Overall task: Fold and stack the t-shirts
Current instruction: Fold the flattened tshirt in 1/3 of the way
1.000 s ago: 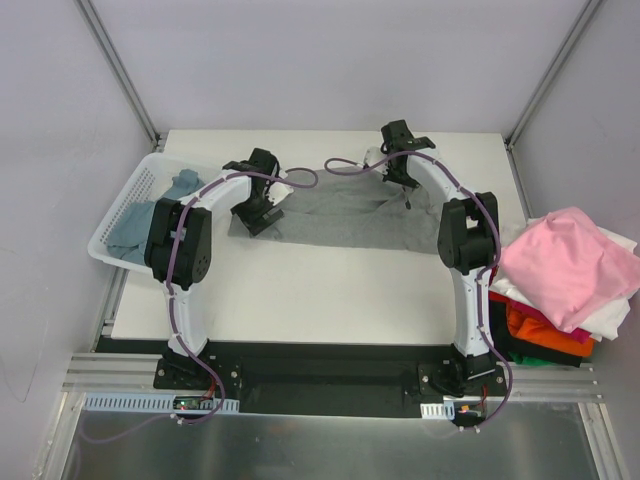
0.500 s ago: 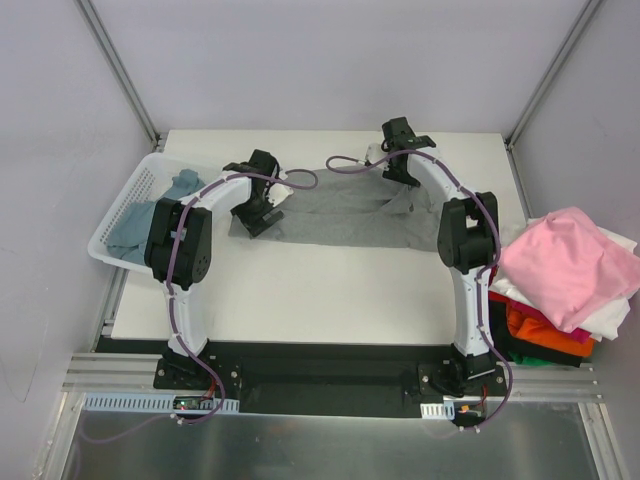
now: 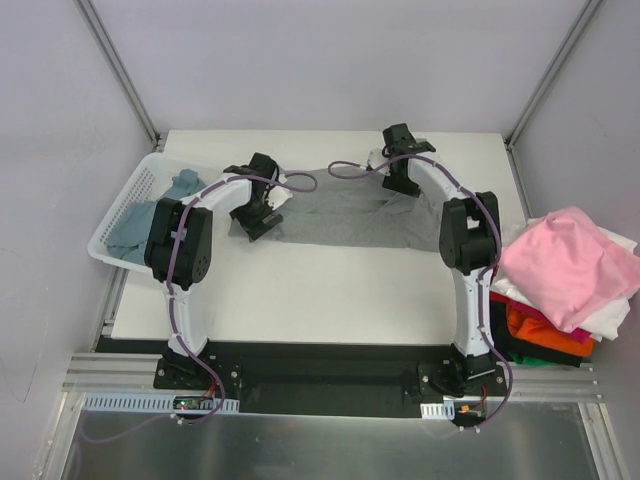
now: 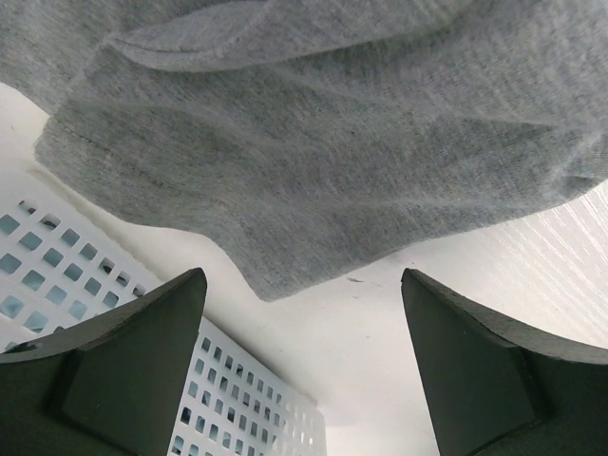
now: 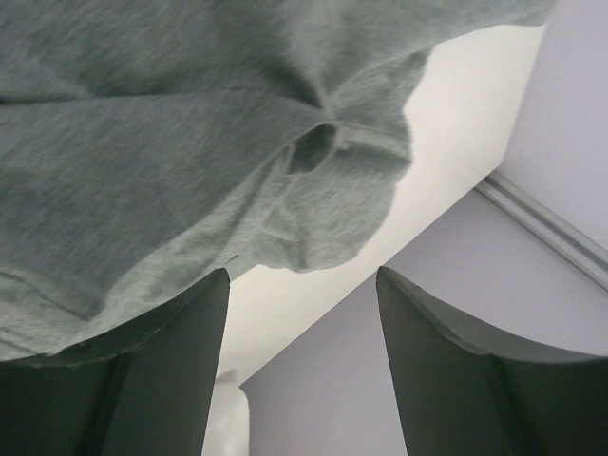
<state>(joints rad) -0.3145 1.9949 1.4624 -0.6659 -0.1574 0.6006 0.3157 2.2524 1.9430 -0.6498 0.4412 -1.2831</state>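
top external: grey t-shirt (image 3: 340,215) lies in a long, rumpled strip between left pincer (image 3: 262,207) and right pincer (image 3: 402,180), not yet fully folded. blue t-shirt (image 3: 128,232) waits in the basket (image 3: 138,185) outside the left pincer, pink t-shirt (image 3: 565,265) heaped outside the right. no stack begun, i'd say. left wrist: jaws wide, nothing held, grey cloth just ahead. right wrist: jaws apart, empty, cloth just ahead. no writing readable anywhere.

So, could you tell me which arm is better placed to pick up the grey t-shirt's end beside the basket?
Left, probably. The left gripper hangs open right over that end of the grey t-shirt, next to the basket; the right gripper, also open, is at the shirt's opposite end.
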